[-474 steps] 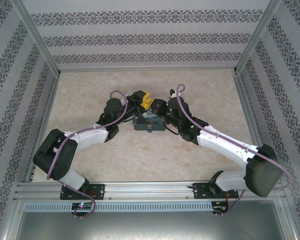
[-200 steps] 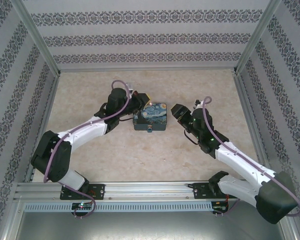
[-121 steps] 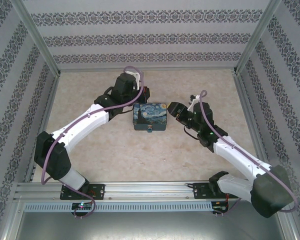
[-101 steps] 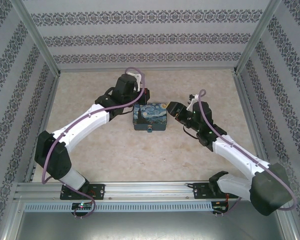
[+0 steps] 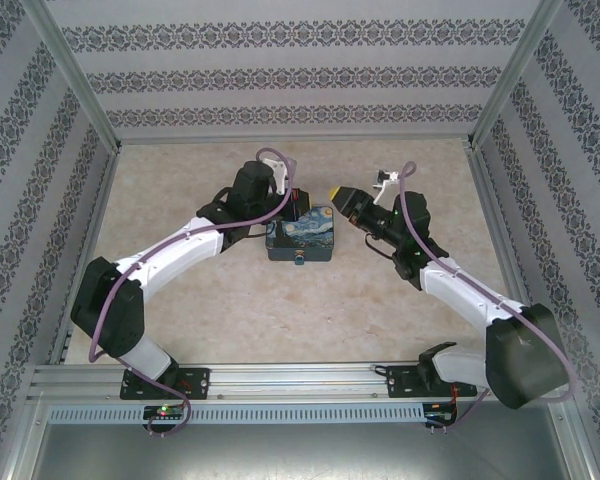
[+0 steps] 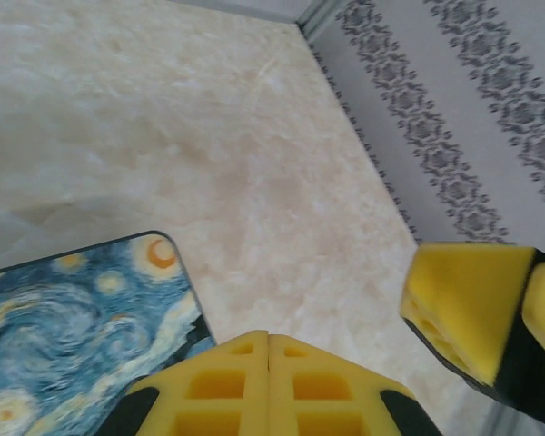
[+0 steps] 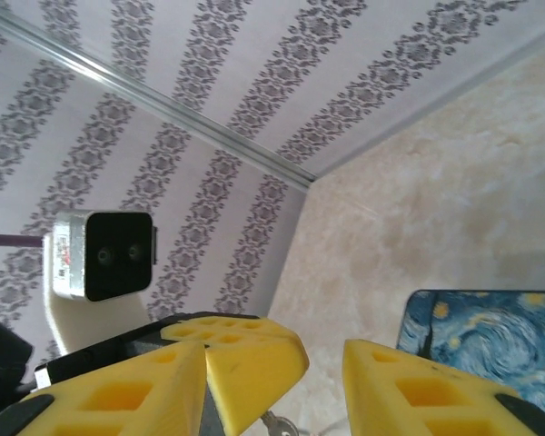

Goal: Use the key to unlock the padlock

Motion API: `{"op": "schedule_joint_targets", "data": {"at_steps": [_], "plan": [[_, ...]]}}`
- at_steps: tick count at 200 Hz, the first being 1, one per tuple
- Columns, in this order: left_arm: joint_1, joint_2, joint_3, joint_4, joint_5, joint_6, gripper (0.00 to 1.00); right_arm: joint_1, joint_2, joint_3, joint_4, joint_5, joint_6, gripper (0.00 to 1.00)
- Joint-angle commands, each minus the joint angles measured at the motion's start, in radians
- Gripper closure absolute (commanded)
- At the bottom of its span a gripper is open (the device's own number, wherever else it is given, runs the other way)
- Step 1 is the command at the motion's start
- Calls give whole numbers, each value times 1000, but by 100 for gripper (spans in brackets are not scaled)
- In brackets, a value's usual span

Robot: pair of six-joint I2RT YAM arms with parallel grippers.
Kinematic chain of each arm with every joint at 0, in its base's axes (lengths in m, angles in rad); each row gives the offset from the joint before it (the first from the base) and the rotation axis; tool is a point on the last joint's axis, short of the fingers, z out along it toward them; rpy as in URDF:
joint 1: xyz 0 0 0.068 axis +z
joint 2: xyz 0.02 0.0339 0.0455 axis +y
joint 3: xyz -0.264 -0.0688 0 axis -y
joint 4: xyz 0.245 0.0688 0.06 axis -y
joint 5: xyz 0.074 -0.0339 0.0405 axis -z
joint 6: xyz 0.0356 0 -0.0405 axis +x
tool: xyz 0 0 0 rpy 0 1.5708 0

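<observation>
The tiny blue padlock hangs at the front edge of the Starry Night tin. My left gripper hovers over the tin's far right corner with its yellow pads pressed together. A small silvery piece, apparently the key, pokes out beneath those fingers. My right gripper is open just right of the tin. In its wrist view the jaws of the right gripper straddle the left gripper's fingertips, one pad on each side.
Patterned walls and metal posts close the table in on three sides. The left wrist camera housing sits close to the right gripper. One right pad shows close by in the left wrist view.
The left gripper has turned but is still at the tin's far side. The right gripper has lifted toward it, and its jaws have opened partway.
</observation>
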Motion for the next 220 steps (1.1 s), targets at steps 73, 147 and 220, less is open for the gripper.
{"op": "schedule_joint_targets", "data": {"at_steps": [73, 147, 220], "plan": [[-3, 23, -64, 405, 104, -307, 100, 43, 47, -54, 243, -61, 42, 59], [-3, 27, -75, 442, 105, -345, 100, 59, 83, -47, 276, -62, 59, 60], [-4, 50, -71, 443, 95, -366, 100, 62, 85, -53, 290, -78, 63, 74]]}}
